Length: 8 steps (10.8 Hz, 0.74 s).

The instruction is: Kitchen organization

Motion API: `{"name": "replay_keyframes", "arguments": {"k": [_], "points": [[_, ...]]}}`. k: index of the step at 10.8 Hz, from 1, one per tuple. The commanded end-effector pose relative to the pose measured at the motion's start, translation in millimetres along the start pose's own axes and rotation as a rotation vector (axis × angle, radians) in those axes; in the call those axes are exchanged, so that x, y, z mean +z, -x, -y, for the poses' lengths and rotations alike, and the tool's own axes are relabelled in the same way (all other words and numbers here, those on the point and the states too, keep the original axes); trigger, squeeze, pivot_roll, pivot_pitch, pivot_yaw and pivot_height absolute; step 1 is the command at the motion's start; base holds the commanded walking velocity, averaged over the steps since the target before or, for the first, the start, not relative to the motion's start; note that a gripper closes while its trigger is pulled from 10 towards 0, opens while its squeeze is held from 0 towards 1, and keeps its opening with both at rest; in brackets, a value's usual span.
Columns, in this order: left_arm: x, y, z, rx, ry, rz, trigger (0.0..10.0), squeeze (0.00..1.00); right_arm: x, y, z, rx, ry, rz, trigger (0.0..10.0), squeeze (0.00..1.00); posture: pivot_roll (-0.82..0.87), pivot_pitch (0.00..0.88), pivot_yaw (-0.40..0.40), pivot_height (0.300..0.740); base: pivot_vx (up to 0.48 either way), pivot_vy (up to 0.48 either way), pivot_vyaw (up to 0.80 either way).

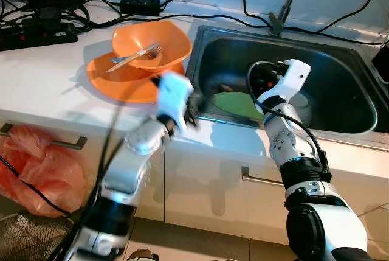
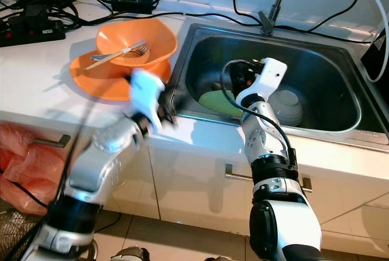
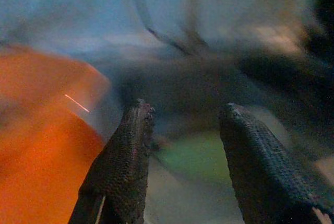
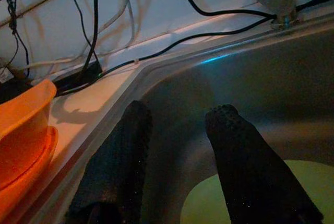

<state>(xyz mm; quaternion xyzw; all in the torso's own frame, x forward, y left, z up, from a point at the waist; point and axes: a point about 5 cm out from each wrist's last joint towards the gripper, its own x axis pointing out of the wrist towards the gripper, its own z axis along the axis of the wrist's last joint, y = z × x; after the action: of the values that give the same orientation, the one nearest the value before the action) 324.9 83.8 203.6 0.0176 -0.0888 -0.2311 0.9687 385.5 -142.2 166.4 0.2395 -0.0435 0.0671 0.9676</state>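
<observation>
An orange bowl [image 1: 152,45] with a fork [image 1: 135,56] in it rests on an orange plate [image 1: 121,84] on the white counter, left of the steel sink [image 1: 340,84]. In the sink lie a green plate [image 1: 234,104] and an upturned white bowl [image 2: 285,107]. My left gripper [image 1: 192,111], blurred by motion, hovers at the counter's front edge by the sink's near left corner. In the left wrist view it [image 3: 185,112] is open and holds nothing. My right gripper [image 1: 258,81] is over the sink above the green plate [image 4: 271,192], open [image 4: 180,110] and holding nothing.
A faucet [image 1: 285,5] rises behind the sink. A black power strip [image 1: 36,30] and tangled cables lie along the back of the counter. A red plastic bag [image 1: 36,170] hangs by the lower cabinet drawer, with a wire basket [image 1: 24,236] below it.
</observation>
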Motion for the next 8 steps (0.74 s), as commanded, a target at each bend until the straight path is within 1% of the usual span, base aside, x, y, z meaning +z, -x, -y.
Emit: {"name": "replay_keyframes", "arguments": {"k": [1, 2, 3, 4, 5, 6, 7, 8], "points": [[33, -3.8, -17.0, 0.155, -0.027, 0.182, 10.0, 0.0, 2, 0.2, -0.9, 0.008, -0.006, 0.011, 10.0, 0.0, 0.14, 0.085, -0.089, 0.74, 0.0, 0.0, 0.0], [46, -1.1, -28.5, 0.236, -0.004, 0.255, 10.0, 0.0, 0, 0.9, -1.1, 0.008, -0.008, 0.006, 10.0, 0.0, 0.14, 0.085, -0.089, 0.74, 0.0, 0.0, 0.0], [55, 5.3, -40.1, 0.304, 0.018, 0.322, 10.0, 0.0, -1, 1.3, -1.3, 0.008, -0.016, 0.007, 10.0, 0.0, 0.14, 0.085, -0.089, 0.74, 0.0, 0.0, 0.0], [59, 16.1, -56.2, 0.393, 0.047, 0.381, 10.0, 0.0, -1, 1.4, -1.2, 0.007, -0.019, 0.006, 10.0, 0.0, 0.14, 0.085, -0.09, 0.74, 0.0, 0.0, 0.0], [57, 24.3, -67.5, 0.439, 0.069, 0.399, 10.0, 0.0, -1, 1.4, -1.0, 0.006, -0.02, 0.005, 10.0, 0.0, 0.15, 0.086, -0.092, 0.74, 0.0, 0.0, 0.0], [54, 36.3, -80.2, 0.504, 0.088, 0.438, 10.0, 0.0, -2, 1.6, -0.3, 0.005, -0.021, 0.005, 10.0, 0.0, 0.15, 0.089, -0.094, 0.74, 0.0, 0.0, 0.0], [51, 47.6, -87.8, 0.544, 0.137, 0.471, 10.0, 0.0, -3, 1.9, 0.2, 0.004, -0.023, 0.004, 10.0, 0.0, 0.15, 0.09, -0.097, 0.74, 0.0, 0.0, 0.0], [46, 52.7, -88.5, 0.54, 0.197, 0.467, 10.0, 0.0, -3, 2.1, 0.1, 0.003, -0.024, 0.003, 10.0, 0.0, 0.15, 0.092, -0.097, 0.74, 0.0, 0.0, 0.0]]}}
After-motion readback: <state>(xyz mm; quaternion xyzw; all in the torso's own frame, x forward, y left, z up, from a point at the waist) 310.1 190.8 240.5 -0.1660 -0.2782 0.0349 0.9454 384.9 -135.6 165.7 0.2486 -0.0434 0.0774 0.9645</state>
